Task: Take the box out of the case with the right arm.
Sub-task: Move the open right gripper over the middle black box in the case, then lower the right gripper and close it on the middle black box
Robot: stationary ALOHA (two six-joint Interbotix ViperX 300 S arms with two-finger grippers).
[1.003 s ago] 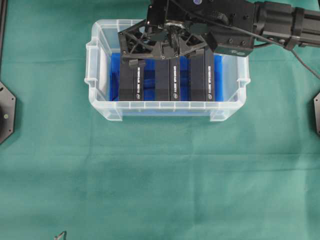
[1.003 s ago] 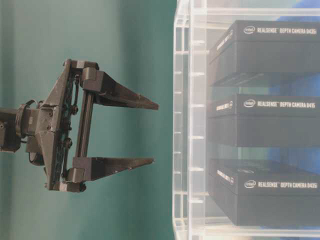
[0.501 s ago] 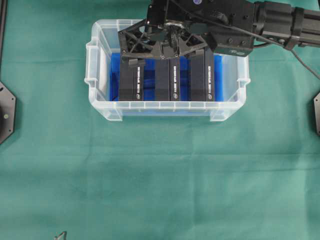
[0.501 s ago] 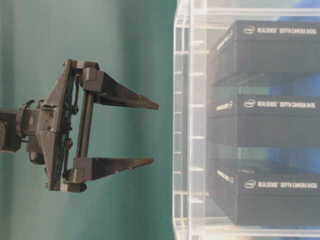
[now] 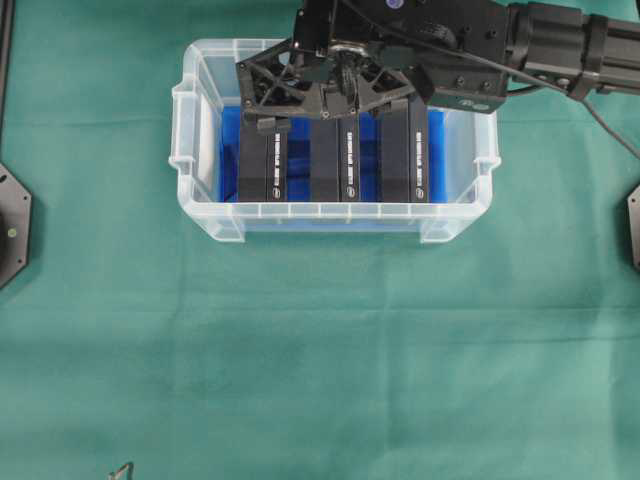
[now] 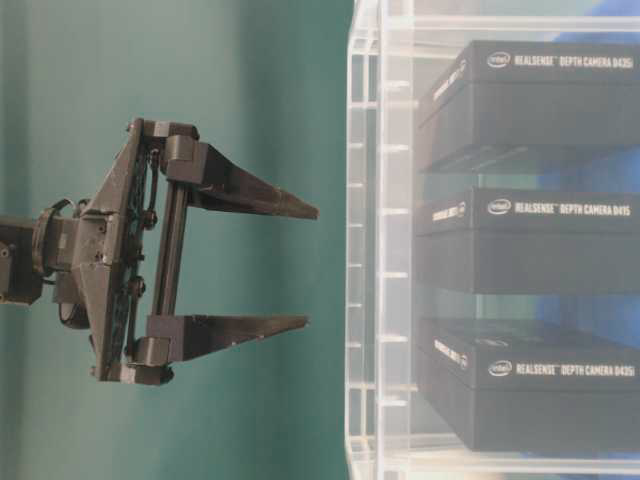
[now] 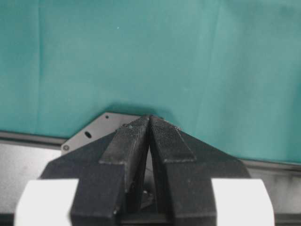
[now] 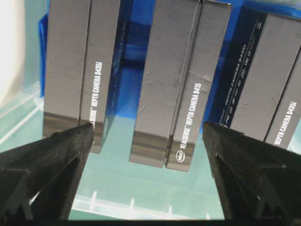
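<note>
The clear case (image 5: 330,211) stands at the back of the table on the green cloth, with a blue cloth (image 5: 228,150) on its bottom. Three black boxes stand side by side in it: left (image 5: 262,160), middle (image 5: 340,160) and right (image 5: 403,160). My right gripper (image 5: 335,112) hangs open over the back of the case. In the right wrist view its fingers (image 8: 61,160) straddle the middle box (image 8: 181,80) without touching it. The table-level view shows the right gripper (image 6: 310,266) with its tips just short of the case rim (image 6: 365,250). My left gripper (image 7: 149,118) is shut on nothing.
Black arm base plates sit at the left edge (image 5: 12,225) and right edge (image 5: 633,228) of the table. A grey base plate (image 7: 89,134) lies under the left gripper. Green cloth (image 5: 320,360) covers the table in front of the case.
</note>
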